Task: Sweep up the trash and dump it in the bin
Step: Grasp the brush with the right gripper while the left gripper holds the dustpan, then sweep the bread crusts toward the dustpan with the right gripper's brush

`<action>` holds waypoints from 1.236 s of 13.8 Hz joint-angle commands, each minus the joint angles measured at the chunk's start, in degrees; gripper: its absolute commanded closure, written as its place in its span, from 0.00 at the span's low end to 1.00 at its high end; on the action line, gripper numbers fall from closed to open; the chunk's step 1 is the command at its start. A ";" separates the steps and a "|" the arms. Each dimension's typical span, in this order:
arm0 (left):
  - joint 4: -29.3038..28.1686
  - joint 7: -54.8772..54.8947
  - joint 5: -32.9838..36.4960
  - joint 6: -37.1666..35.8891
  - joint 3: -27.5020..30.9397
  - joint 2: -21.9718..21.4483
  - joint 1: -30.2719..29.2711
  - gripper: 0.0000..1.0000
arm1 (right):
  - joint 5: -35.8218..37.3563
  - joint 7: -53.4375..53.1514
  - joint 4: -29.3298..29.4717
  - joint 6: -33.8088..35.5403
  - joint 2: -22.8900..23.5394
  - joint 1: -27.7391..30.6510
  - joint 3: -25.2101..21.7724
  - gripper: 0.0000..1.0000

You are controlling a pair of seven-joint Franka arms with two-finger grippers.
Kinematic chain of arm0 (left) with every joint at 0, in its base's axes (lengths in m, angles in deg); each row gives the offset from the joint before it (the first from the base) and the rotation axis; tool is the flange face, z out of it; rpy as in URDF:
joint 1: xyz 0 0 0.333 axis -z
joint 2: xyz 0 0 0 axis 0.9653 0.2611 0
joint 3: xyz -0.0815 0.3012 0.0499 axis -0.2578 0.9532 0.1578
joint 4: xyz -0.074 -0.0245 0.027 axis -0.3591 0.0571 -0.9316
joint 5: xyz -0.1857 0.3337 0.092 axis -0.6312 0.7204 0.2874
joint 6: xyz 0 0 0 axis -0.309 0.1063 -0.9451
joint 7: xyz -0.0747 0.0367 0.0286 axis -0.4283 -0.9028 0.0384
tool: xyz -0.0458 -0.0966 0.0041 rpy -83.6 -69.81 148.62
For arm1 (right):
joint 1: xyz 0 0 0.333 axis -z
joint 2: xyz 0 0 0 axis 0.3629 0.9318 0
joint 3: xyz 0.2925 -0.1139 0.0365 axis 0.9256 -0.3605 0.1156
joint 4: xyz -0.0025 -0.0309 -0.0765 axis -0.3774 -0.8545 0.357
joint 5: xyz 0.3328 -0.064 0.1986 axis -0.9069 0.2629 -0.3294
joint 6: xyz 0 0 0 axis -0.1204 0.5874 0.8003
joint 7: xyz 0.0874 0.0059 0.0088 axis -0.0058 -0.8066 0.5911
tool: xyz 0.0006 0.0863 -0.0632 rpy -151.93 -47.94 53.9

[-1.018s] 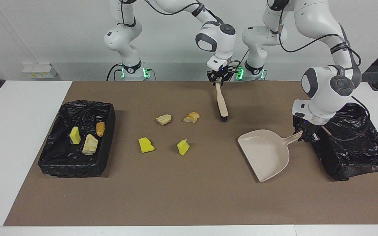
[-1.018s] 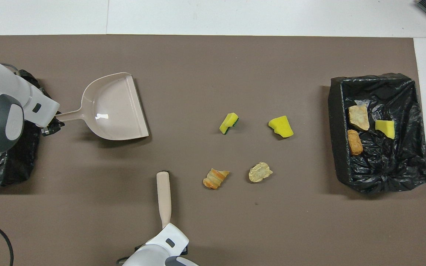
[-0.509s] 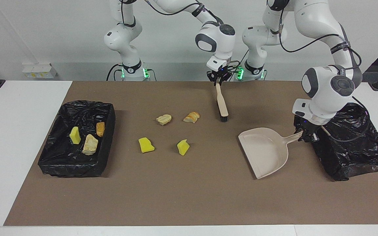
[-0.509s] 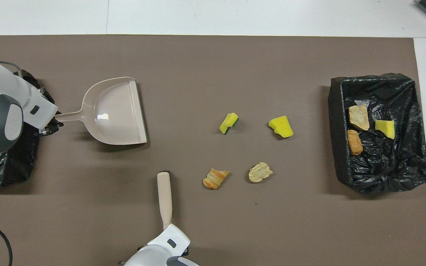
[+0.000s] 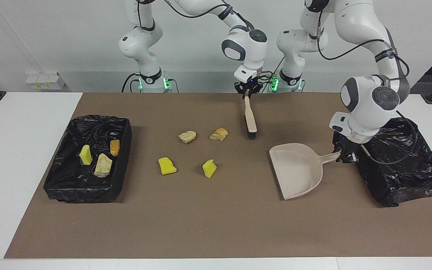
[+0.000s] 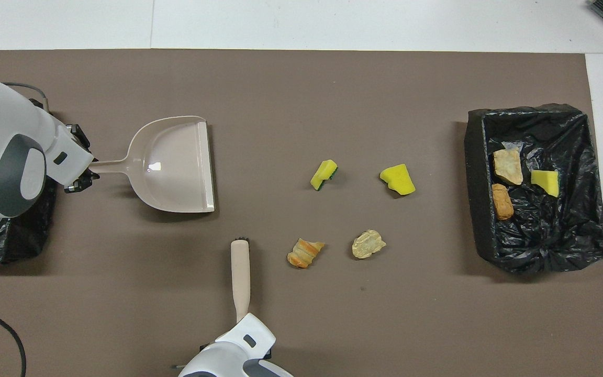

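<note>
1. Now the left hand (image 5: 344, 156) is closed on the end of the handle of the beige dustpan (image 5: 297, 170), at the left arm's end of the bench (image 5: 21, 123).
2. The dustpan is over the brown mat (image 5: 216, 225), with its open mouth turned toward the middle of the bench; I cannot tell if it touches the mat.
3. Just beside the left hand stands a bin lined with a black bag (image 5: 407, 168); I cannot see inside it.
4. The right hand (image 5: 248, 89) is closed on the top of the brush (image 5: 251, 118) handle, and the brush is held about level with its dark bristles low over the mat, near the robots.
5. Four pieces of the trash lie loose on the mat, in the middle of the bench: an orange-brown bread-like piece (image 5: 219, 134) just beside the brush bristles, a beige lump (image 5: 187, 136) next to it, and farther from the robots two yellow sponge wedges (image 5: 209, 168) (image 5: 167, 166).
6. All four pieces are apart from each other and well apart from the dustpan.
7. At the right arm's end of the bench is a second bin with a black bag (image 5: 88, 187). In it lie three pieces: a yellow wedge (image 5: 85, 155), a beige stone-like lump (image 5: 103, 165) and an orange-brown piece (image 5: 115, 147).
</note>
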 commanded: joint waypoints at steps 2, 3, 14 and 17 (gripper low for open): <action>-3.52 0.15 0.75 1.32 0.51 -2.59 1.24 1.00 | -0.76 -1.43 -1.52 2.15 -4.67 4.50 0.06 1.00; -4.13 -0.55 0.75 1.32 0.51 -2.94 1.76 1.00 | -0.67 -1.43 -1.79 2.67 -5.73 5.83 0.07 1.00; -12.65 -9.16 1.10 1.32 0.51 -8.38 12.83 1.00 | -0.41 0.68 -5.02 23.32 -16.71 21.57 0.07 1.00; -18.97 -13.19 1.19 5.44 0.51 -11.90 15.82 1.00 | -0.41 -4.32 -14.76 23.25 -22.94 22.62 0.15 1.00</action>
